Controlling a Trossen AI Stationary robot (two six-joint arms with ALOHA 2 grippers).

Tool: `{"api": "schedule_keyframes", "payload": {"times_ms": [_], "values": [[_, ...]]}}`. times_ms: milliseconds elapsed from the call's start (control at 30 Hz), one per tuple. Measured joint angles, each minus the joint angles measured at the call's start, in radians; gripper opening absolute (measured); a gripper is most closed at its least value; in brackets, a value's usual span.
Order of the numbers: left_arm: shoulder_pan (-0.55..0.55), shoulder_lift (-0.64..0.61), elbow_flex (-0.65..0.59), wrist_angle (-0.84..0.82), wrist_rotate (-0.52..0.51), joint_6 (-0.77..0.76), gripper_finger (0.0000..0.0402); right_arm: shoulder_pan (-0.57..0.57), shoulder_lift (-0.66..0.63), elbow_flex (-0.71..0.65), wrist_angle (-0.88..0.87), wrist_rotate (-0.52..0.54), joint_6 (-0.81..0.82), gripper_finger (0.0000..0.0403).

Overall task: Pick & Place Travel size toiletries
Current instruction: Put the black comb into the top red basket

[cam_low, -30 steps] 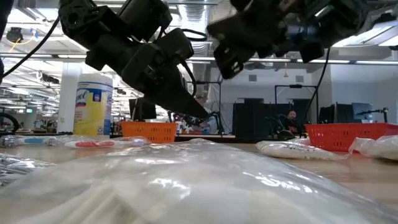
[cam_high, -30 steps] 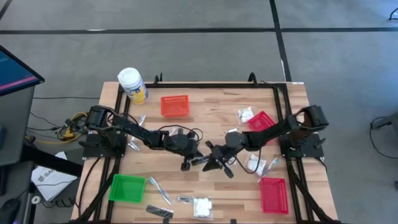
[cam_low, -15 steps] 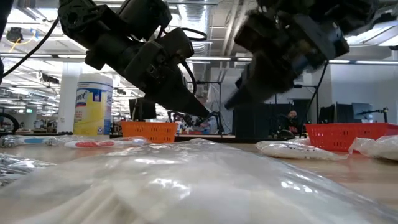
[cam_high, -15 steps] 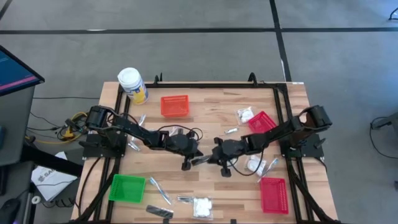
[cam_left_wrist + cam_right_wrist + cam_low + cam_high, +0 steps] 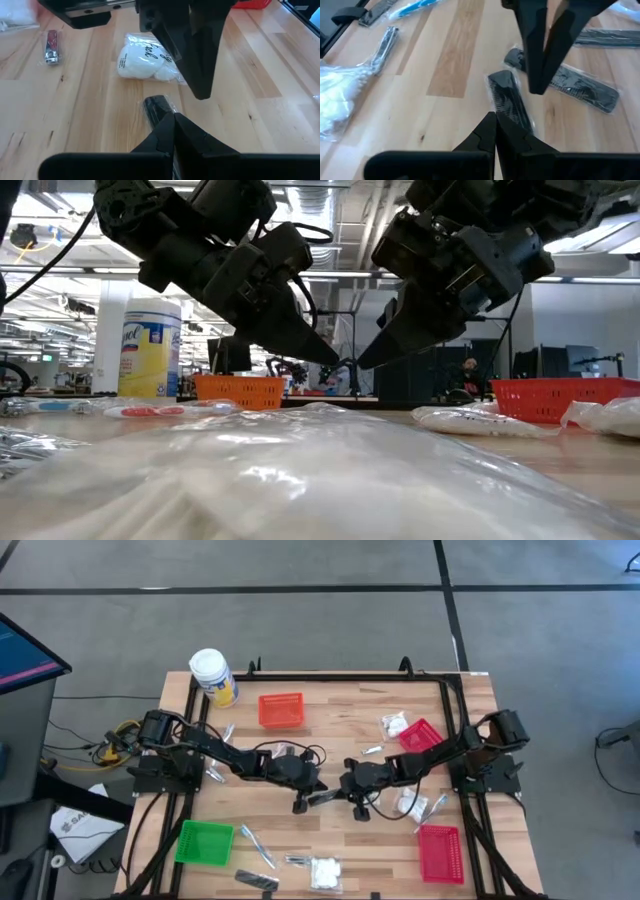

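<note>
Both arms meet over the middle of the table (image 5: 330, 740), and the landmark here is a slim dark sachet (image 5: 322, 797) in clear wrap lying flat on the wood between them. The left tool (image 5: 301, 804) sits just beside one end of that sachet with its fingers pressed together and nothing between them. The right tool (image 5: 355, 807) sits just beside the other end, likewise closed and empty. In the low view the two closed tips point toward each other, nearly touching, low over the table.

Other toiletries lie around the sachet: a white lumpy packet (image 5: 145, 62) beyond it on the right arm's side, a second dark sachet (image 5: 580, 85) close by, more white packets (image 5: 324, 871) near the table's front edge, and thin wrapped sticks (image 5: 257, 845) toward the green basket (image 5: 205, 842). Red baskets (image 5: 281, 709) stand farther off, and the big jar (image 5: 213, 676) stands at the far left corner.

Risks, as I judge them: with both tools shut and converging on one thin flat item, the tips could knock together. Closed fingers can only push the slippery wrap along the wood, so the sachet may skid or spin away, and flat as it lies, opened fingers may scrape the table and close on film alone
</note>
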Motion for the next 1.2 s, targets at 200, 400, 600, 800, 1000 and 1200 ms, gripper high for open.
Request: {"api": "schedule_keyframes", "payload": {"times_ms": [200,400,600,800,1000,1200], "values": [[0.000,0.000,0.000,0.007,0.000,0.001,0.0003,0.000,0.000,0.000,0.000,0.000,0.000,0.0000],[0.000,-0.010,0.001,0.028,0.000,-0.002,0.0003,0.000,0.000,0.000,0.000,0.000,-0.002,0.0000],[0.000,-0.042,0.001,0.031,0.000,-0.003,0.0003,0.000,0.000,0.000,0.000,0.000,-0.003,0.0000],[0.000,-0.114,0.001,0.042,0.000,-0.014,0.0003,0.000,0.000,0.000,0.003,0.000,-0.003,0.0000],[0.000,-0.241,0.000,0.045,0.000,0.027,0.0003,-0.003,0.000,0.000,0.021,0.000,-0.003,0.0000],[0.000,-0.290,-0.015,0.060,-0.001,0.028,0.0003,-0.004,0.000,0.000,0.034,0.000,-0.003,0.0000]]}}
